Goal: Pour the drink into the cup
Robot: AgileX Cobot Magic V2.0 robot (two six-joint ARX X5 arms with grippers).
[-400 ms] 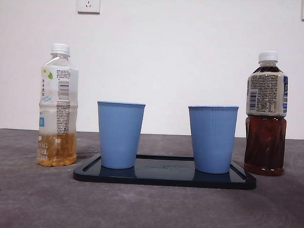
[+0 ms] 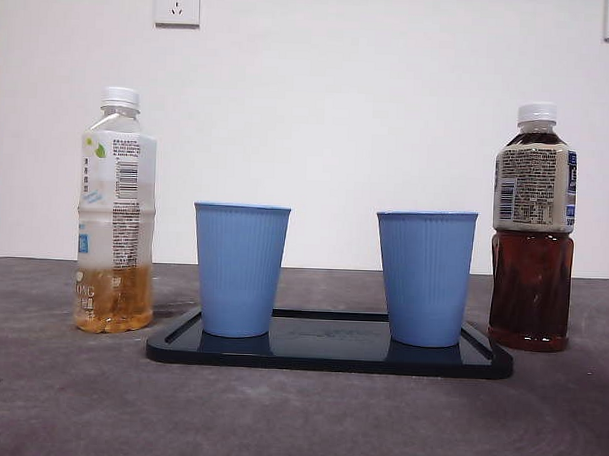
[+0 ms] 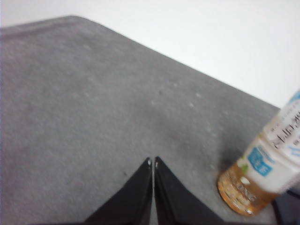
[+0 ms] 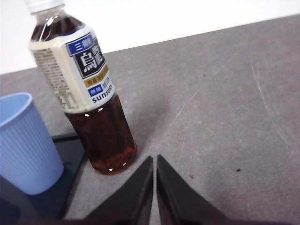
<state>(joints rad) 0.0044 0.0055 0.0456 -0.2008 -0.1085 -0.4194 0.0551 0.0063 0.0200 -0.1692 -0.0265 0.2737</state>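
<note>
Two grippers hover clenched and empty above the grey table (image 2: 298,418): the left gripper (image 3: 153,162) has its jaws pressed together near the base of the pale tea bottle (image 2: 116,211), and the right gripper (image 4: 155,158) has its jaws pressed together near the base of the dark oolong tea bottle (image 2: 533,228). Neither touches anything. Both bottles stand upright and capped, one beyond each end of the dark tray (image 2: 330,357). Two blue ribbed cups (image 2: 240,270) (image 2: 425,277) stand upright on the tray, well apart, one toward each end. Bare table lies in front of the tray and around both bottles.
</note>
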